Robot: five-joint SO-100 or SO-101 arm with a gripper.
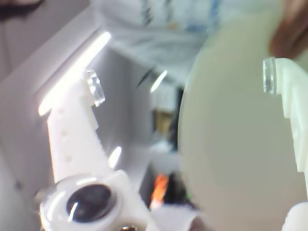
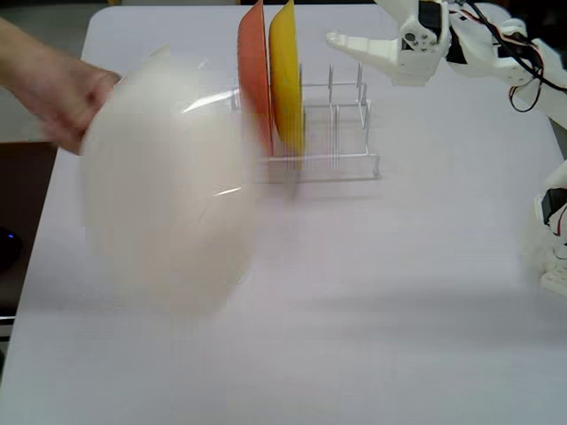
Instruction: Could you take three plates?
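The round cream-white glossy plastic plate [image 2: 168, 181] is smeared by motion blur in the fixed view, its rim soft all round; in the wrist view it is out of focus and cut off by the lower edge. The person's bare hand [image 2: 62, 97] holding it is blurred and cut off at the left edge. The white two-finger gripper [image 2: 341, 40] shows one finger clearly; the other cannot be made out there.

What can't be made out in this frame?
- Cream-white plate: motion-blurred in the fixed view; its rim is unreadable.
- Person's hand: arm cut off by the left edge.
- Gripper: the wrist view is soft; whether it touches the plate is unclear.
- Light blue plate: in neither view.
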